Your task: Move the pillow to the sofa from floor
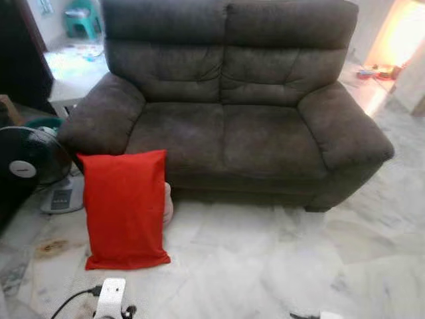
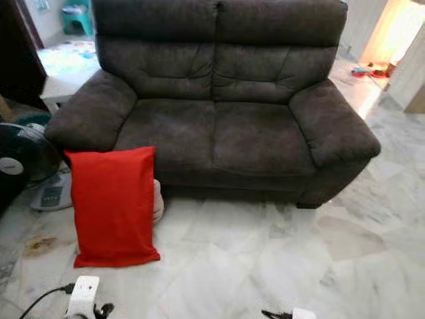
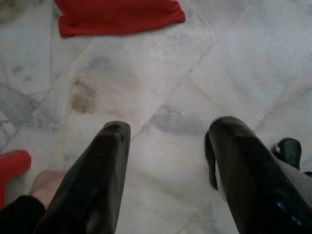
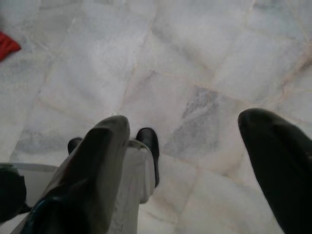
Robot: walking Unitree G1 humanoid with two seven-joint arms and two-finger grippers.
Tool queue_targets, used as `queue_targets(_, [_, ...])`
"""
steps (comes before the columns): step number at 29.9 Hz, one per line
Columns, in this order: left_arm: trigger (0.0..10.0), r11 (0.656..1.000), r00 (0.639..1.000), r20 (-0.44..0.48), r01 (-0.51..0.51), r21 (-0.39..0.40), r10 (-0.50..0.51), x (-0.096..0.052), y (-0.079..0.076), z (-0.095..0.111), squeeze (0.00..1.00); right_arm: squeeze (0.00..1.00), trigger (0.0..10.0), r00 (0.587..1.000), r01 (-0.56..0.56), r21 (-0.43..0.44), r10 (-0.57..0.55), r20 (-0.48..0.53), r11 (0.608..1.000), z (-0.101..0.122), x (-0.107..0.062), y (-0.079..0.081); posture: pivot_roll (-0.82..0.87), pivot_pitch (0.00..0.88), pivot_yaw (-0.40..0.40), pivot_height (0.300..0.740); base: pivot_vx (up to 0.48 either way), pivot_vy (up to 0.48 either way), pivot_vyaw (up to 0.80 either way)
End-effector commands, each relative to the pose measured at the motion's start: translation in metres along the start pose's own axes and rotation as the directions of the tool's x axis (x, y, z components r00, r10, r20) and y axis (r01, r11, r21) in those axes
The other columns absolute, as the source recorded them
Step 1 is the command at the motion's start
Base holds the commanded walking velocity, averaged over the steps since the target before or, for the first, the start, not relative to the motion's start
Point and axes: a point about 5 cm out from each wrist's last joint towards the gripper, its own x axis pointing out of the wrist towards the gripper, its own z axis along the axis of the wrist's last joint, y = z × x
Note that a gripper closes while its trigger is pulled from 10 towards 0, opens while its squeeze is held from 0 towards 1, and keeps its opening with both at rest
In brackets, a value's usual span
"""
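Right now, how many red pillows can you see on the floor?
1: the red pillow stands upright on the marble floor, leaning against the sofa front near its left armrest. Others may be hidden.

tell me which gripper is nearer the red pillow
Left. The left gripper hangs open over the marble floor just short of the red pillow; the right gripper, also open, hangs farther off to the pillow's right.
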Motion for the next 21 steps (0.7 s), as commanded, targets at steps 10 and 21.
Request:
queue_targets(10, [10.0,1.000,1.000,-0.006,0.005,-0.008,-0.005,0.0002,-0.0008,0.0000,0.00,0.00,10.0,1.000,0.002,-0.006,-0.002,-0.008,1.000,-0.0027,-0.0010,-0.0027,0.05,0.000,-0.029,0.740,0.000,0.000,0.00])
queue_targets(21, [10.0,1.000,1.000,-0.007,-0.009,-0.007,0.009,0.0002,0.0004,0.0000,0.00,0.00,10.0,1.000,-0.002,-0.054,0.002,-0.008,0.999,-0.0016,-0.0008,-0.0026,0.05,0.000,-0.028,0.740,0.158,0.000,0.44])
